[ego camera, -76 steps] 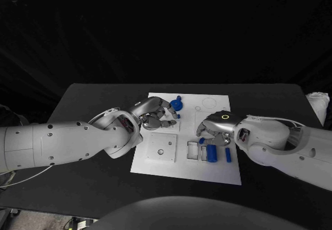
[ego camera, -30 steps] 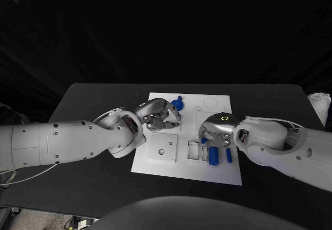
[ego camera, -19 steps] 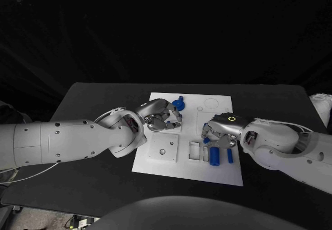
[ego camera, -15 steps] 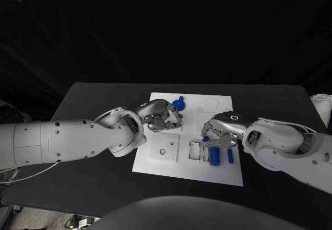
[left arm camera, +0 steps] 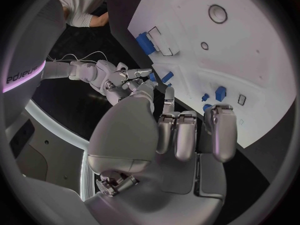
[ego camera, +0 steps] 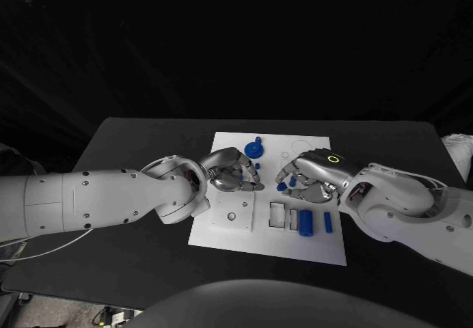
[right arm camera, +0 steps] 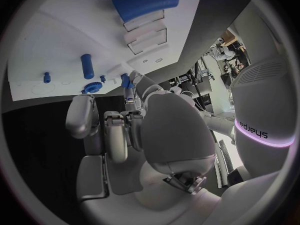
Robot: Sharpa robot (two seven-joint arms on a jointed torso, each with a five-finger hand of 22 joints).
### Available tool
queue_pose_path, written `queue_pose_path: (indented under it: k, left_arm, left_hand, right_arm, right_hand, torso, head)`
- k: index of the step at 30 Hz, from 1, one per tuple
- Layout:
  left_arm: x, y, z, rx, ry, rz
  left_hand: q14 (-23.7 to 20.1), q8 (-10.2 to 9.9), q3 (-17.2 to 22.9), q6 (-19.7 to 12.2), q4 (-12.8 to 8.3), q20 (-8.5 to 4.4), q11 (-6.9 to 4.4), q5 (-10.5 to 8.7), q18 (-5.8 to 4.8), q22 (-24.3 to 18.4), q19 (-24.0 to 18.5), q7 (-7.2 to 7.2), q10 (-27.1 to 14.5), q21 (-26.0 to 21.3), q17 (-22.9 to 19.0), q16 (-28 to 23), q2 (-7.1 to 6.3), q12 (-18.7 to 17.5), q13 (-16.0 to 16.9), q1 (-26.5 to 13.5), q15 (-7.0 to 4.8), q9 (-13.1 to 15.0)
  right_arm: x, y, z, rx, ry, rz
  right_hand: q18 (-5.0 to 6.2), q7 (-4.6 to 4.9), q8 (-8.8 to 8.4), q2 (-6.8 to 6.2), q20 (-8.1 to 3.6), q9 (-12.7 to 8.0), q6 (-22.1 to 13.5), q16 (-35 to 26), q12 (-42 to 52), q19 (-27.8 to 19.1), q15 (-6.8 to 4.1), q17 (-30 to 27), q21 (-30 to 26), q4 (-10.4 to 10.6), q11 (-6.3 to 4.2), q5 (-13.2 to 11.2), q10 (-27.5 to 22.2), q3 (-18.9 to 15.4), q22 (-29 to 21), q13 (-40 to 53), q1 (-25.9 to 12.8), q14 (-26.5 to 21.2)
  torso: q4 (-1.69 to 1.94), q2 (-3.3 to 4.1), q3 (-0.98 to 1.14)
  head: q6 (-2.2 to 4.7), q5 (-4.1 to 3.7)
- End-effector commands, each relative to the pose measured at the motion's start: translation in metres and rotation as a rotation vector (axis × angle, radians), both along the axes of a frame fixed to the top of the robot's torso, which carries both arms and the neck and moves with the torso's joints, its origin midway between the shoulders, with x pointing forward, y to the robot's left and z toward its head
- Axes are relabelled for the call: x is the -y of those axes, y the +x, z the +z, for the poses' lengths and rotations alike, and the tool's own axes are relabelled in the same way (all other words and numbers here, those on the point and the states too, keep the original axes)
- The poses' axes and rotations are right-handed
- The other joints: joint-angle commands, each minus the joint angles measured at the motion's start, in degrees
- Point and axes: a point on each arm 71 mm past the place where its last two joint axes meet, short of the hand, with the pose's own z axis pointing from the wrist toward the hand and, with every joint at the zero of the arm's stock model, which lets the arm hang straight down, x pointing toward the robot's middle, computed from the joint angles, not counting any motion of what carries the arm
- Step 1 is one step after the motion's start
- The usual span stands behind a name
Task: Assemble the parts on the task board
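The white task board [ego camera: 264,244] lies mid-table. My right hand [ego camera: 310,176] hovers over its middle and pinches a small blue part [ego camera: 284,185] at its fingertips; the same part [right arm camera: 127,80] shows in the right wrist view. My left hand [ego camera: 232,178] hangs over the board's left side with its fingers [left arm camera: 187,135] curled in, and I see nothing in them. A blue gear-shaped part [ego camera: 254,149] sits near the board's far edge, with a small blue peg [ego camera: 257,165] beside it. A thick blue cylinder [ego camera: 305,223] and a thin blue peg [ego camera: 327,221] lie near the board's right side.
The board carries a square block with a hole [ego camera: 232,213] and white slotted holders [ego camera: 278,214] beside the cylinder. Round outlines [ego camera: 299,146] mark its far right corner. Black table [ego camera: 128,157] surrounds the board. A white object [ego camera: 458,152] lies at the table's right edge.
My right hand has risen from the slotted holders and moved toward the board's far side, carrying a small blue part. My left hand has drawn back slightly from the gear-shaped part.
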Motion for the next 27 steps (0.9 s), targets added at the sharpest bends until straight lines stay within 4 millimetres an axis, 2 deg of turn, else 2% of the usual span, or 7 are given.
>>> queue_pose_path:
  k: [1,4,5,7,10,17,27]
  left_arm:
    - [0.003,-0.002,-0.008,-0.176,-0.055,0.026]
    - [0.006,-0.002,-0.01,-0.201,-0.071,0.016]
    - [0.006,-0.002,-0.01,-0.201,-0.071,0.016]
    - [0.008,-0.002,-0.011,-0.216,-0.084,0.004]
    - [0.01,-0.002,-0.011,-0.227,-0.094,-0.006]
    - [0.014,-0.003,-0.013,-0.244,-0.097,-0.016]
    - [0.016,-0.002,-0.011,-0.232,-0.128,-0.006]
  left_hand:
    - [6.02,-0.18,-0.51,0.25,0.09,0.04,0.46,-0.33,0.14,13.13,1.97,0.06,5.91,-0.42,15.07,0.14,0.04,0.13,15.05,0.35,0.1,-0.19]
    - [6.02,1.77,-2.49,3.55,0.18,0.09,-0.03,0.86,0.25,13.02,1.68,-0.81,5.91,-0.77,15.07,0.14,-0.07,0.13,15.05,-1.23,-0.1,0.4]
    - [6.02,1.77,-2.49,3.55,0.18,0.09,-0.03,0.86,0.25,13.02,1.68,-0.81,5.91,-0.77,15.07,0.14,-0.07,0.13,15.05,-1.23,-0.1,0.4]
    - [6.02,3.31,-4.19,4.49,0.16,-0.06,-0.34,0.75,0.36,12.89,1.33,-1.2,5.91,-1.18,15.07,0.14,0.02,0.13,15.05,-3.24,-0.28,1.13]
    - [6.02,4.41,-5.84,4.11,0.15,-0.19,-0.41,0.42,0.42,12.8,1.07,-1.3,5.91,-1.45,15.07,0.14,0.26,0.13,15.05,-5.18,-0.37,1.77]
    - [6.02,5.0,-7.08,2.97,0.13,-0.2,-0.31,-0.61,0.53,12.66,0.72,-1.16,5.91,-1.86,15.07,0.14,0.83,0.13,15.05,-6.02,-0.31,2.19]
    - [6.02,5.84,-7.88,2.93,0.15,-0.18,-0.32,-1.24,0.49,12.71,0.8,-1.24,5.91,-1.71,15.07,0.14,1.83,0.13,15.05,-6.75,-0.3,2.63]
  right_arm:
    - [-0.004,0.0,0.004,0.02,0.052,0.003]
    - [-0.009,0.0,0.005,0.017,0.055,0.01]
    - [-0.009,0.0,0.005,0.017,0.055,0.01]
    - [-0.012,-0.001,0.005,0.015,0.057,0.016]
    - [-0.015,-0.001,0.005,0.013,0.057,0.022]
    - [-0.02,-0.002,0.005,0.009,0.057,0.03]
    - [-0.022,-0.002,0.003,-0.007,0.039,0.037]
  right_hand:
    - [0.24,0.1,-0.06,0.05,0.28,0.07,0.42,0.2,0.15,0.05,0.41,15.07,0.2,0.0,0.45,0.25,0.92,-0.31,8.83,8.06,-0.4,5.88]
    - [0.26,0.06,-0.04,0.07,0.29,0.11,0.52,0.2,0.11,0.02,0.4,15.07,0.14,0.02,0.42,0.34,0.88,-0.31,8.81,8.0,-0.4,5.88]
    - [0.26,0.06,-0.04,0.07,0.29,0.11,0.52,0.2,0.11,0.02,0.4,15.07,0.14,0.02,0.42,0.34,0.88,-0.31,8.81,8.0,-0.4,5.88]
    - [0.26,0.06,-0.04,0.07,0.29,0.11,0.52,0.2,0.11,0.02,0.4,15.07,0.14,0.02,0.42,0.34,0.88,-0.31,8.81,8.0,-0.4,5.88]
    - [0.27,0.04,-0.04,0.08,0.29,0.13,0.55,0.2,0.1,0.0,0.4,15.07,0.1,0.02,0.41,0.38,0.87,-0.3,8.8,7.99,-0.39,5.88]
    - [0.26,0.04,-0.06,0.07,0.29,0.14,0.54,0.2,0.12,0.05,0.39,15.07,0.18,0.02,0.41,0.4,0.89,-0.31,8.82,8.01,-0.38,5.88]
    - [0.26,0.04,-0.09,0.08,0.3,0.14,0.52,0.2,0.1,0.05,0.39,15.07,0.17,0.02,0.4,0.43,0.87,-0.3,8.82,7.99,-0.37,5.88]
  torso:
    - [0.01,0.01,0.02]
    - [0.01,-0.03,0.0]
    - [0.01,-0.03,0.0]
    - [0.0,-0.01,0.0]
    - [0.03,-0.02,0.02]
    - [-0.03,-0.03,0.01]
    - [-0.02,-0.04,0.03]
  head:
    - [0.0,0.07]
    - [0.0,-0.03]
    - [0.0,-0.03]
    - [0.0,-0.13]
    - [0.0,-0.07]
    - [0.0,-0.05]
    - [0.0,-0.13]
